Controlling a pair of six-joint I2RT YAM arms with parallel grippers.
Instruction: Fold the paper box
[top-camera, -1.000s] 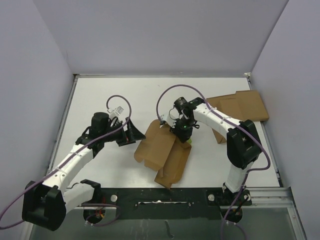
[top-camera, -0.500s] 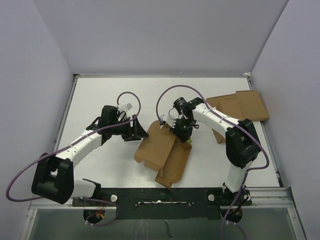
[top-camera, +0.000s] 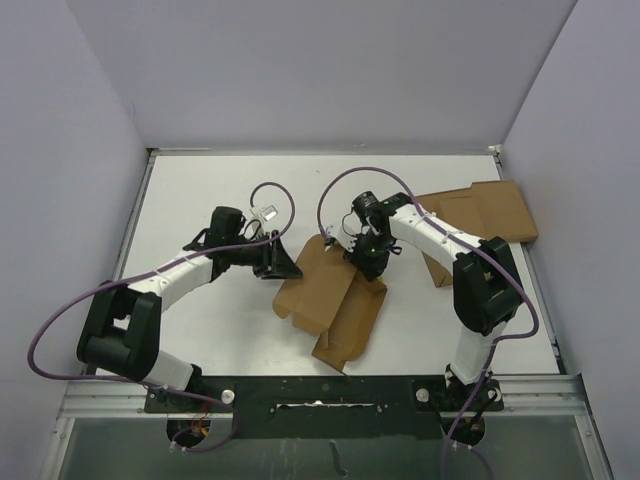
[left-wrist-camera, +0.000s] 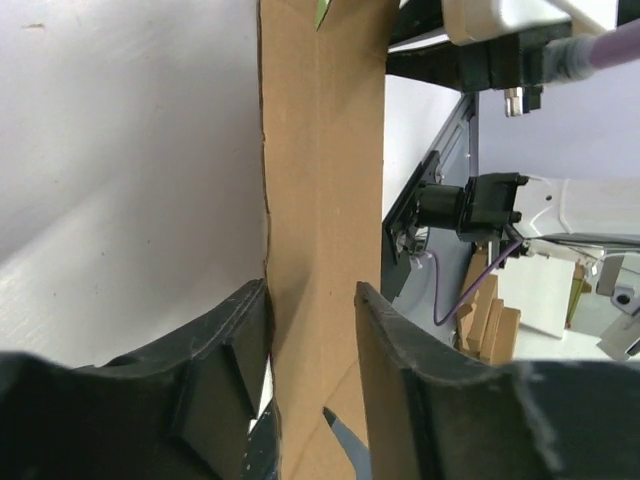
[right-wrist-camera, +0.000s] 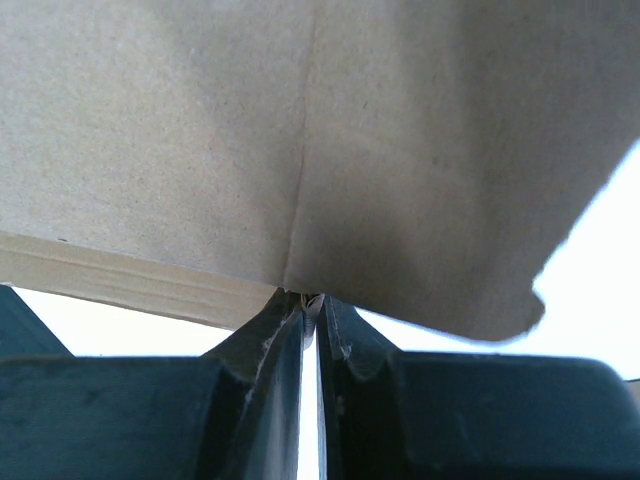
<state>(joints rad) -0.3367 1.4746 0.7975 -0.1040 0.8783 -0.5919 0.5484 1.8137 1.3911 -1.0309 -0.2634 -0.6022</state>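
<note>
Your right gripper was clamped on the box. Its fingers were pressed together, with the box's edge caught at their tips just where a crease ran out. From overhead, that grip sat at the box's 1 o'clock corner, wrist bent down over it.

Your left gripper stood with jaws apart. A brown strip of the box ran straight up between the two fingers, face-on to the wrist camera, with one crease down its middle. The left finger was just beside the strip's edge, and the right finger overlapped the other edge. Could not tell whether either one touched the board. From overhead, this gripper was at the box's 10 o'clock edge, pointing toward 3 o'clock.

The box was partly folded, a tray with raised walls, its lid panel open to the left. It lay on the table near the middle, a little toward 6 o'clock, between your two arms.

Some flat cardboard lay at the table's 2 o'clock corner, partly under the right arm and well apart from the box. A purple cable looped over each arm.
</note>
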